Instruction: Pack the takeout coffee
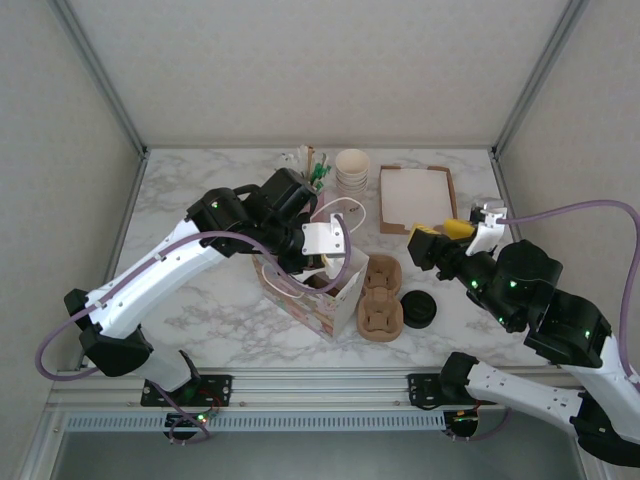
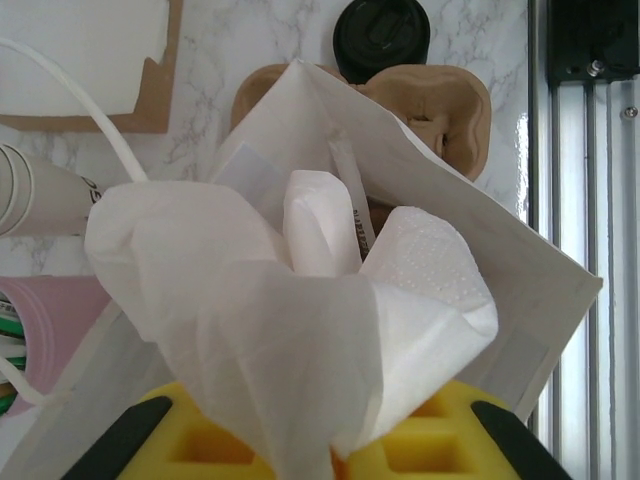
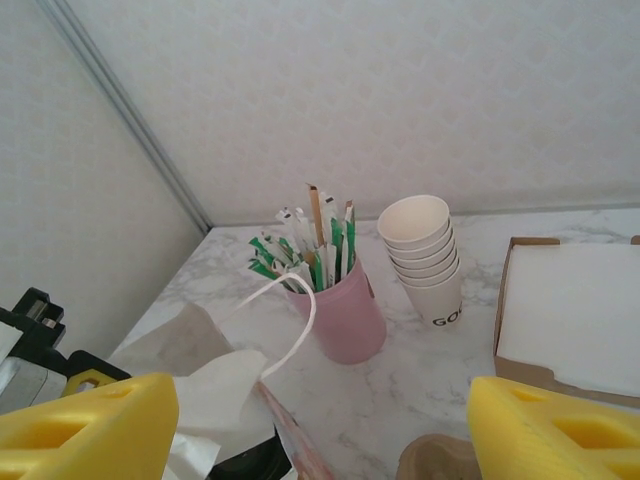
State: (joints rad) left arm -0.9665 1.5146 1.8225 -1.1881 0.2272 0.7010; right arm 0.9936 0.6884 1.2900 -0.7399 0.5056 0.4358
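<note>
A white paper bag (image 1: 335, 300) with loop handles stands open at mid-table. Directly above its mouth my left gripper (image 1: 303, 268) is shut on a crumpled white napkin (image 2: 250, 300), pinched between the yellow fingers (image 2: 200, 440) and hanging into the bag (image 2: 480, 230). The takeout coffee is hidden. A round black lid (image 1: 417, 308) sits on the table right of the bag (image 2: 380, 35); I cannot tell whether a cup is under it. My right gripper (image 1: 440, 230) hovers open and empty to the right, its yellow fingers (image 3: 90, 425) wide apart.
A brown moulded cup carrier (image 1: 380, 300) lies beside the bag with its slots empty. At the back stand a pink holder of sticks and sachets (image 3: 345, 315), a stack of lidless cream cups (image 3: 425, 255) and a cardboard tray of white sheets (image 1: 415, 198).
</note>
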